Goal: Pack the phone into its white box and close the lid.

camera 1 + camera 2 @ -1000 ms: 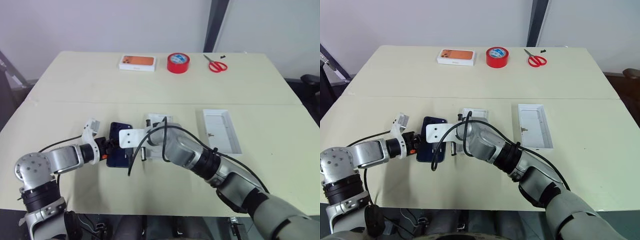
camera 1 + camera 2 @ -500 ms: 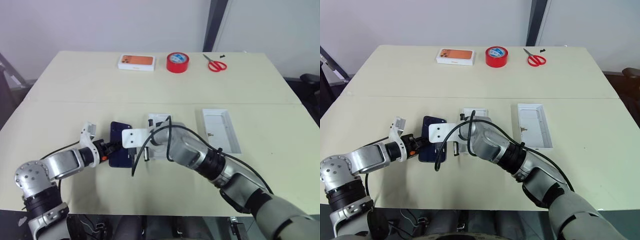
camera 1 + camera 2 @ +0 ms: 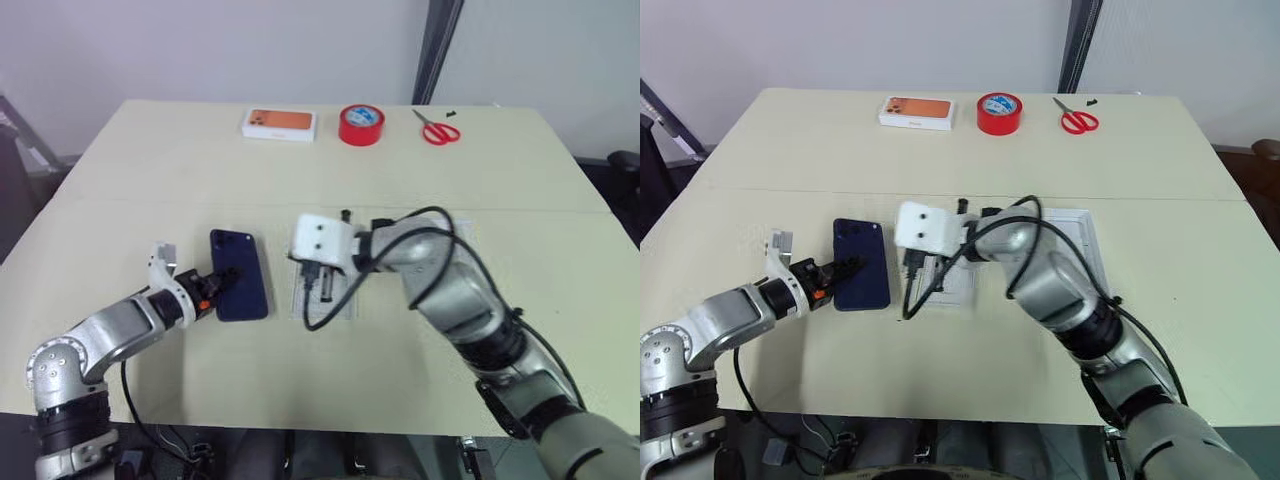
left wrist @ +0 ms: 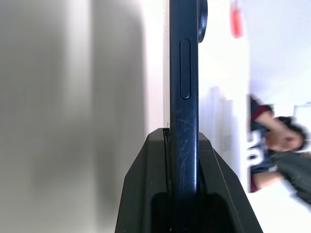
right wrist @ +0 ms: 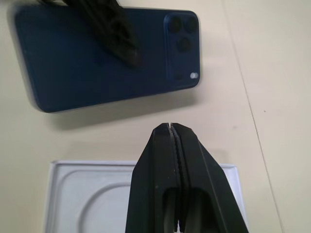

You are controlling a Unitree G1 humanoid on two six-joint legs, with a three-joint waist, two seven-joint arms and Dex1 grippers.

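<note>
Phone (image 3: 240, 288) sits clamped edge-on in the left end effector (image 3: 218, 285); the right end effector (image 5: 171, 128), fingers pressed together empty, hovers just beside it.

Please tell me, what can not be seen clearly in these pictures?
- The lid: in the eye views the right arm covers most of it.
- The white insert: the right end effector and its cable hide part of it.
- The phone: its screen side faces away; the left wrist view gives its edge, clamped in the left end effector.
- The scissors: too small for detail.
</note>
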